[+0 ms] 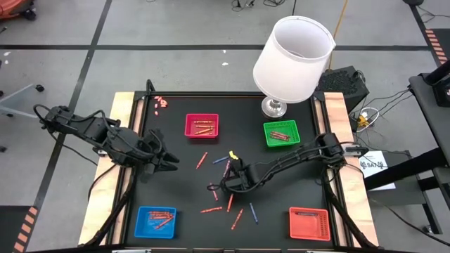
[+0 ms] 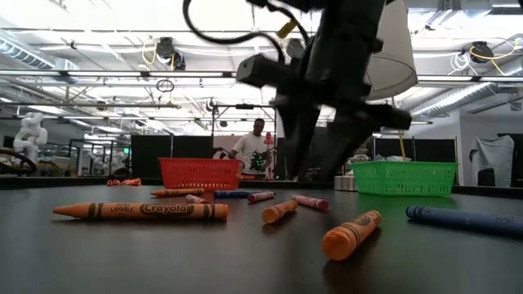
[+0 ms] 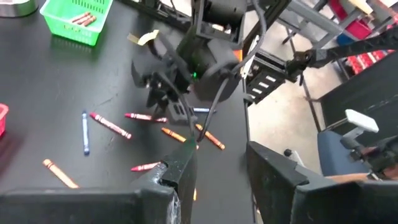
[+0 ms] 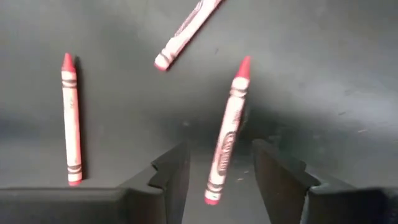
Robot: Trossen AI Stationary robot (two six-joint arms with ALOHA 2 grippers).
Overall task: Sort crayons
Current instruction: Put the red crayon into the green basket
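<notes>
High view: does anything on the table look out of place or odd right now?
Yes. A large white lampshade lamp on a silver base stands at the far edge beside the green plastic tray, unrelated to sorting. A few small red crayons lie apart near the far left corner, away from the loose crayons mid-table.

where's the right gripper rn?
High view: right gripper is low over the mat's centre, among loose crayons. Its wrist view shows a red crayon lying between its open fingers.
</notes>
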